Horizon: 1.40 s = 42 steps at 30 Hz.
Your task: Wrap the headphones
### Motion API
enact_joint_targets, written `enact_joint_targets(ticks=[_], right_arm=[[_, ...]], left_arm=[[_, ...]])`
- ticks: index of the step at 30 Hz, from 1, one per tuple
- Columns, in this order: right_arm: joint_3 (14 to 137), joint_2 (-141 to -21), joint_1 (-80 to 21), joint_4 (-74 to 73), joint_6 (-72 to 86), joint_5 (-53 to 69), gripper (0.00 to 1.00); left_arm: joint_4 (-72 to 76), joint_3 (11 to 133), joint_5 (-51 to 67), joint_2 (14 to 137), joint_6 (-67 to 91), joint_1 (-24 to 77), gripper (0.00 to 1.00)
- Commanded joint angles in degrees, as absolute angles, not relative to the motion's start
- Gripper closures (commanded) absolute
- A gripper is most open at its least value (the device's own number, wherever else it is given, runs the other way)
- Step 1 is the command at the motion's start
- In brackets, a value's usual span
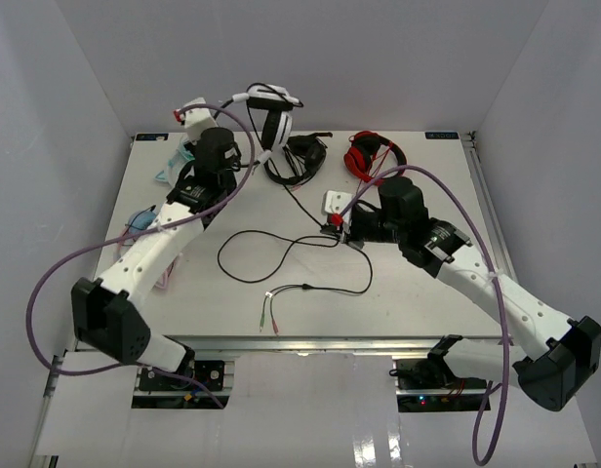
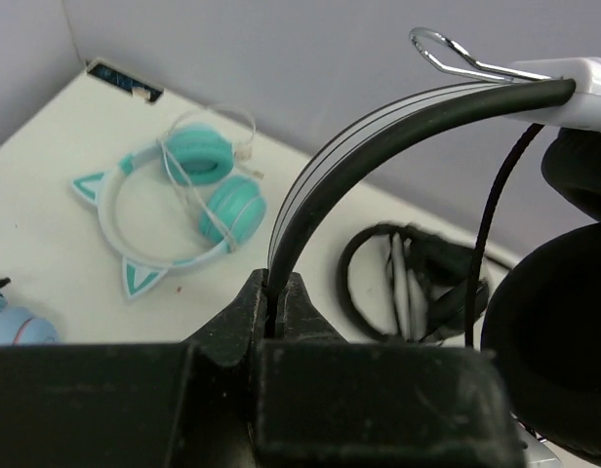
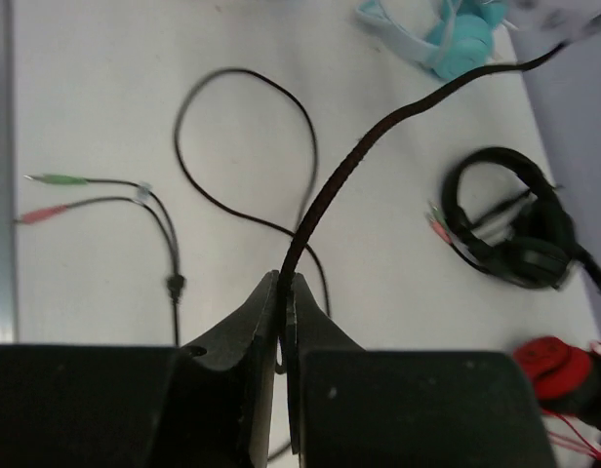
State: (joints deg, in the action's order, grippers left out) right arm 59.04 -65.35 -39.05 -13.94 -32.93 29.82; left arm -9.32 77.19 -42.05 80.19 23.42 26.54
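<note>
The white-and-black headphones (image 1: 268, 105) hang in the air over the back of the table. My left gripper (image 1: 246, 154) is shut on their black headband (image 2: 379, 127), which rises from between the jaws in the left wrist view (image 2: 279, 292); a black ear pad (image 2: 564, 331) hangs at the right. Their thin black cable (image 1: 299, 203) runs down to my right gripper (image 1: 341, 230), which is shut on it. In the right wrist view (image 3: 284, 288) the cable (image 3: 379, 127) rises from the jaws. The rest of the cable loops on the table (image 1: 252, 255) and ends in green and red plugs (image 1: 270, 325).
All-black headphones (image 1: 300, 156) and red headphones (image 1: 372, 153) lie at the back centre. Teal cat-ear headphones (image 2: 183, 195) lie at the back left (image 1: 177, 164). A blue item (image 1: 140, 222) lies at the left edge.
</note>
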Motion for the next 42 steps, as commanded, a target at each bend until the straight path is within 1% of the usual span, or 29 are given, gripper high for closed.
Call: enact_joint_targets(ticks=[1, 3, 6, 12, 14, 18, 20, 24, 26, 29, 31, 35, 39, 42], right_arm=[[68.29, -67.00, -40.73, -24.76, -46.38, 7.91, 0.92], [71.68, -67.44, -40.78, -24.40, -48.55, 4.24, 0.92], [73.70, -68.88, -41.00, -22.77, -51.14, 1.28, 0.92], [71.63, -71.72, -41.35, -16.18, -56.07, -9.86, 0.92], [69.90, -71.73, -40.49, -14.76, -56.07, -9.70, 0.92], [65.81, -71.41, -37.16, -12.84, -54.50, -4.94, 0.92], [64.71, -71.62, -34.98, -12.63, -53.95, -3.48, 0.92], [63.99, -70.68, -31.93, -13.00, -51.53, 2.47, 0.92], [64.29, -69.50, -30.71, -13.81, -49.53, 8.55, 0.92], [66.42, -69.40, -29.76, -16.56, -47.49, 14.17, 0.92], [68.35, -69.67, -28.27, -18.43, -46.48, 20.71, 0.92], [72.86, -70.66, -26.10, -21.54, -41.78, 33.51, 0.92], [75.50, -71.70, -25.70, -23.42, -39.61, 37.47, 0.92], [76.60, -71.89, -25.30, -24.63, -38.51, 39.69, 0.92]], left_arm=[[-10.43, 76.46, -33.55, 86.80, 19.92, 28.56, 1.00], [-9.81, 74.25, -32.28, 88.57, 15.62, 30.24, 1.00], [-8.45, 70.26, -26.91, 88.64, 11.71, 32.59, 1.00], [-7.12, 63.84, -13.19, 84.73, 4.20, 37.63, 1.00], [-5.69, 61.06, -8.32, 81.47, 2.39, 37.88, 1.00], [-3.92, 55.62, 2.39, 73.32, -0.89, 37.88, 1.00], [-3.72, 53.48, 4.42, 69.73, -2.80, 37.88, 1.00], [-5.17, 51.52, 1.36, 66.12, -5.42, 37.88, 1.00], [-5.77, 51.52, -3.57, 65.55, -6.61, 37.88, 1.00], [-6.39, 51.59, -6.70, 65.39, -9.20, 37.88, 1.00], [-6.02, 51.59, -11.53, 65.77, -11.28, 37.96, 1.00], [-4.15, 51.17, -17.38, 66.74, -14.94, 37.88, 1.00], [-2.87, 51.58, -21.26, 67.46, -16.65, 37.94, 1.00], [-1.11, 51.76, -26.96, 68.35, -19.47, 37.92, 1.00]])
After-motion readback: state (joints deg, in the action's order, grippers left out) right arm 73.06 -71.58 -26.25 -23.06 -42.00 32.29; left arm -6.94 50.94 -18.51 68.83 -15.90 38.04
